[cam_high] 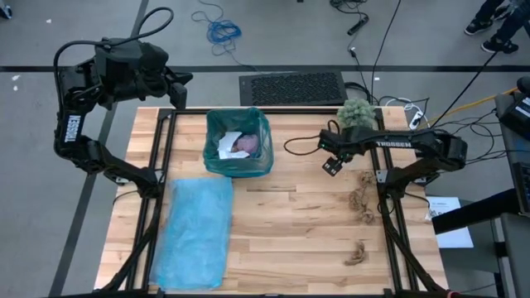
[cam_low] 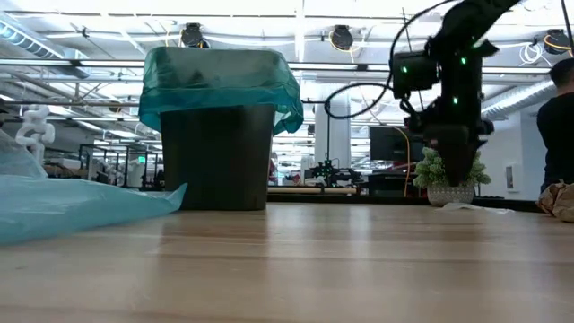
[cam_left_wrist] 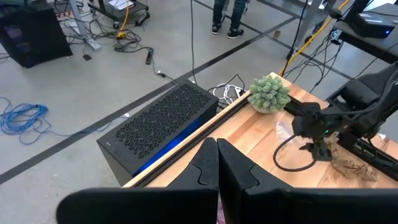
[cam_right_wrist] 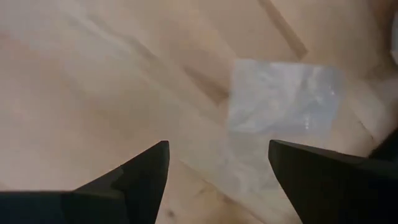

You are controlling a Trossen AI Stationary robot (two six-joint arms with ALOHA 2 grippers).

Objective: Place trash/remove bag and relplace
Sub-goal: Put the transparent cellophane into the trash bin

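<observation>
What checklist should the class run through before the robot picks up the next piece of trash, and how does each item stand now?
1. Right gripper open: ok, the right wrist view shows its fingers spread over the table.
2. Right gripper empty: ok, nothing sits between the fingers.
3. Bin lined and able to take trash: ok, a teal bag drapes its rim, and white and pink scraps lie inside.
4. Trash still out: ok, brown wads lie near the table's right edge.
5. Left gripper out of the way: ok, shut and behind the table's far left corner.
6. Spare bag ready: ok, lying flat on the table's left.
</observation>
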